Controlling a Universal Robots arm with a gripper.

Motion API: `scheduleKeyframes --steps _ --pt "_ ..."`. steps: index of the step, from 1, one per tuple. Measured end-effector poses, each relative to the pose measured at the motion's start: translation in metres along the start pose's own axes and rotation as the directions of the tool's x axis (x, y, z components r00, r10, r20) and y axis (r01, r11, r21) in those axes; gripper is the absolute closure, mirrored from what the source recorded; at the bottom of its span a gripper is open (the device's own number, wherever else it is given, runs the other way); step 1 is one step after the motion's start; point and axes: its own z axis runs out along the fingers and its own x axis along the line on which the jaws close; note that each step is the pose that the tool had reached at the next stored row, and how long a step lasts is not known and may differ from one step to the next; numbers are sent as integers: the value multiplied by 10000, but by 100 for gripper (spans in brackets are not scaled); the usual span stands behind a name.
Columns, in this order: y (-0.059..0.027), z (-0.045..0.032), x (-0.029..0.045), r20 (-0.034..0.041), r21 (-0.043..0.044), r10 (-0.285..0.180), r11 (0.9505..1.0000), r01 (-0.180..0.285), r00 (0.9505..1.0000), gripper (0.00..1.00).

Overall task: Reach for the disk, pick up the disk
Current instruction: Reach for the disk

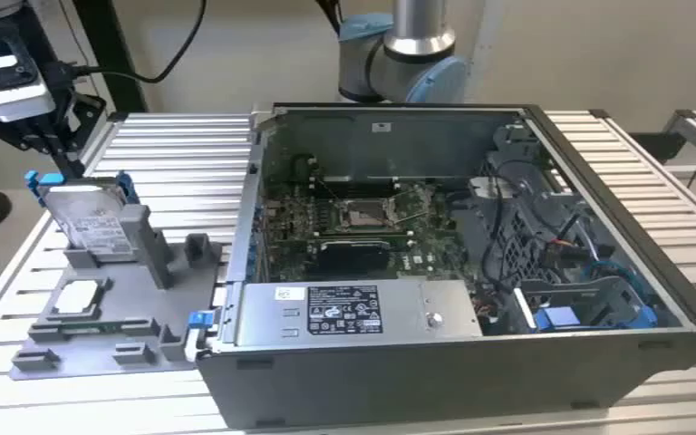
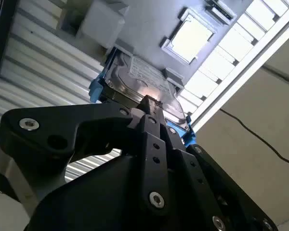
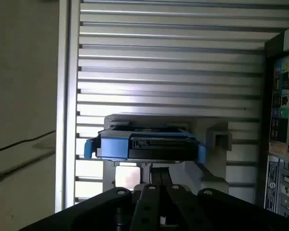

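Our claw (image 2: 148,100) is pinched shut on nothing, fingertips together; just beyond them, apart and untouched, the disk (image 2: 144,82) stands on edge in a grey holder (image 1: 130,313), blue rails at either end; in the exterior view the claw hangs above it, slightly toward that view's left; the disk's long upper edge seems to run along the claw's knuckle line, not across it; farther off sits the open computer case (image 1: 469,358).
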Motion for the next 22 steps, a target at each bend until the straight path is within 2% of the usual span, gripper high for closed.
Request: scheduleKeyframes --steps 14,16,19,22 --pt "3 0 0 0 0 0 10000 0 10000 100" --pt "41 1 0 -1 0 2 10000 -2 10000 100" --pt "149 6 3 1 1 1 10000 -1 10000 100" --pt "188 7 82 0 1 -2 10000 2 10000 100"
